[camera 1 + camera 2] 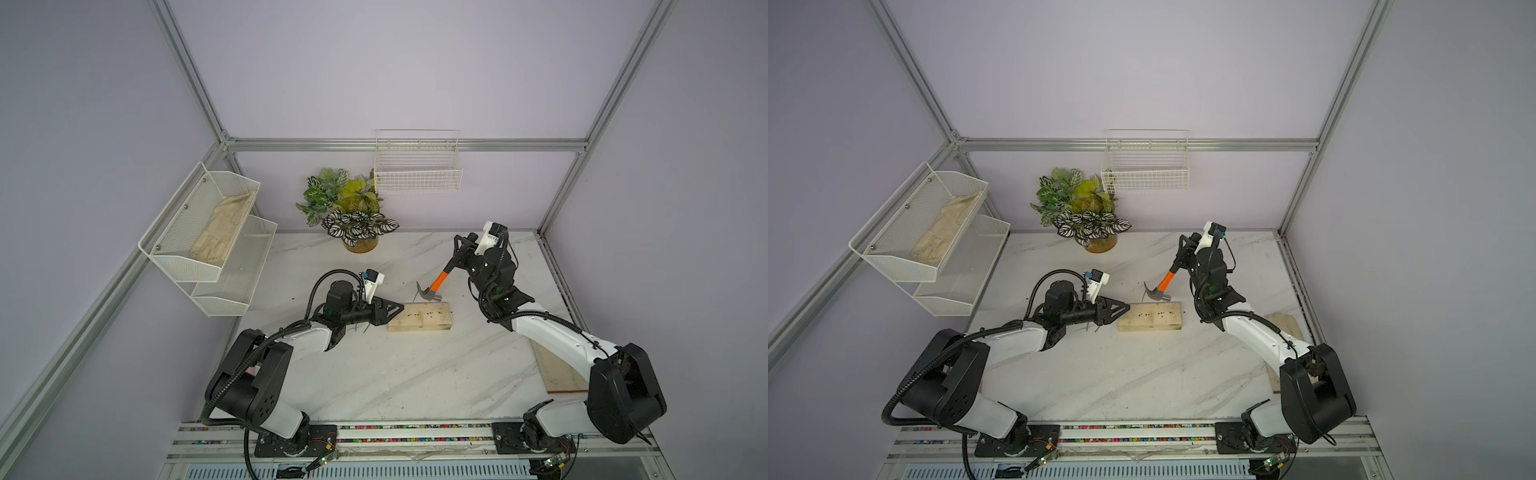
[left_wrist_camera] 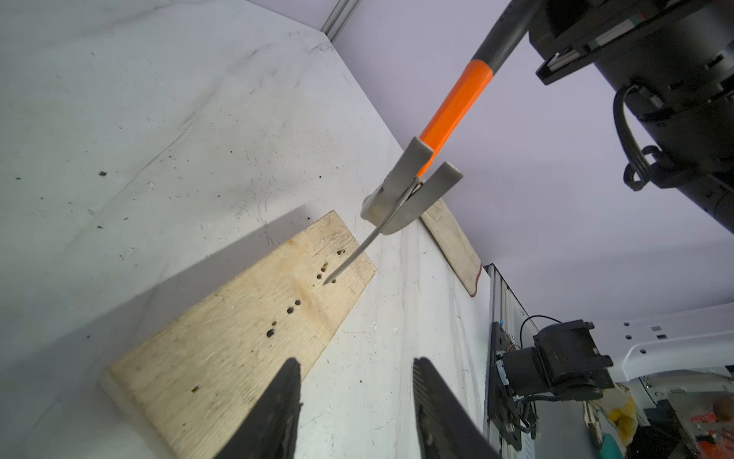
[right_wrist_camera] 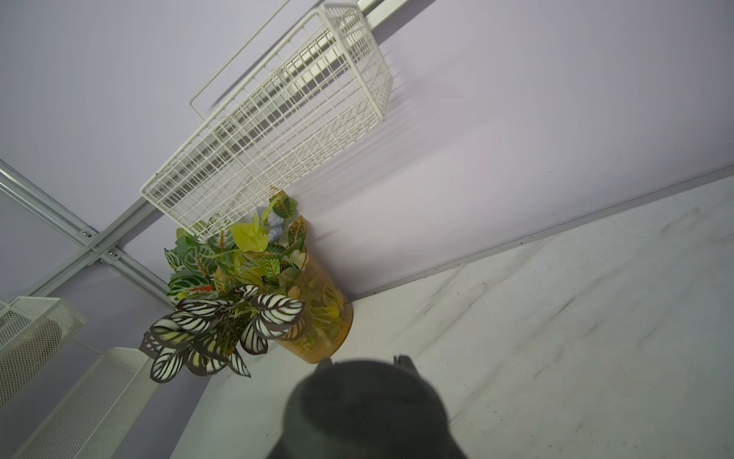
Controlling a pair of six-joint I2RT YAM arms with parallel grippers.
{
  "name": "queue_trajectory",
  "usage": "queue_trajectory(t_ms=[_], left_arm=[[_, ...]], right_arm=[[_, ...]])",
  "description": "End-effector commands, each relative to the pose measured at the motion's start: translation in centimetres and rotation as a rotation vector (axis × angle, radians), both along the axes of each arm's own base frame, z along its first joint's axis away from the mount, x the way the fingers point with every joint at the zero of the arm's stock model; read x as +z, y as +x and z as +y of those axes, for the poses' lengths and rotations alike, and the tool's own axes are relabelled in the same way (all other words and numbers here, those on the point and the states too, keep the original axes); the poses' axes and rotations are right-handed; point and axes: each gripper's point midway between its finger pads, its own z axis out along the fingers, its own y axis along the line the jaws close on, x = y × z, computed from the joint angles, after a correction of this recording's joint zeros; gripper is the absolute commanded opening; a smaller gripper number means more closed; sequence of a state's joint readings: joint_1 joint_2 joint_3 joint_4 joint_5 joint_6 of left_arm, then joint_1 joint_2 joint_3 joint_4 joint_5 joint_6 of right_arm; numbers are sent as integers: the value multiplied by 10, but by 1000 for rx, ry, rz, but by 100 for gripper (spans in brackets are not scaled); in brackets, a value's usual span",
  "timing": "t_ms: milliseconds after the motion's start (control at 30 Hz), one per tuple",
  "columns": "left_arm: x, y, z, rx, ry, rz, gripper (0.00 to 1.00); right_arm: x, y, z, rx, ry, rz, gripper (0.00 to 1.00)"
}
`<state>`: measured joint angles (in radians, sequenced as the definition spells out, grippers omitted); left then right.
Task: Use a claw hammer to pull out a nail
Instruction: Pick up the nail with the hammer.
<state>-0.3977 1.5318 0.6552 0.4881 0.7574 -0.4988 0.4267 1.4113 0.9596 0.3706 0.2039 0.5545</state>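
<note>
My right gripper [image 1: 462,249] [image 1: 1183,249] is shut on the black grip of the claw hammer [image 1: 435,286] [image 1: 1165,283], which slants down to the left. The handle's butt fills the space between the jaws of the right gripper [image 3: 364,359]. The steel head [image 2: 409,194] hangs over the back edge of a pale wooden block [image 1: 419,318] [image 2: 238,337]. A long nail [image 2: 357,254] is caught in the claw, its tip at a hole in the block; I cannot tell if it touches. My left gripper [image 1: 399,308] [image 2: 357,361] is open at the block's left end, holding nothing.
The block has several dark holes. A potted plant [image 1: 357,216] stands at the back wall, below a wire basket [image 1: 417,170]. A two-tier mesh shelf [image 1: 208,249] with gloves hangs on the left wall. A flat wooden board [image 1: 557,370] lies at the table's right edge.
</note>
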Motion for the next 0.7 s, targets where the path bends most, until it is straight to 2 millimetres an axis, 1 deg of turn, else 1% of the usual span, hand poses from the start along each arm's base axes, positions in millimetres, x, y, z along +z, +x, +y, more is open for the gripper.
queue_trajectory(t_ms=[0,33,100,267,333,500,600,667], left_arm=[[22,-16,-12,-99,-19,-146,47],[24,-20,-15,-127,-21,-163,47],[28,-27,-21,-183,-24,-208,48],[35,-37,-31,-249,-17,-298,50],[35,-35,-32,-247,-11,-305,50],[30,-29,-40,-258,-1,-292,49],[29,-25,-43,-257,3,-288,43],[28,-21,-45,-248,4,-280,37]], right_arm=[[56,-15,9,85,65,-100,0],[60,-17,12,105,66,-101,0],[60,-21,18,149,68,-88,0],[67,-27,27,207,90,-90,0],[68,-29,29,222,93,-92,0],[64,-30,30,234,102,-84,0],[60,-30,32,239,103,-75,0],[58,-30,33,244,105,-75,0]])
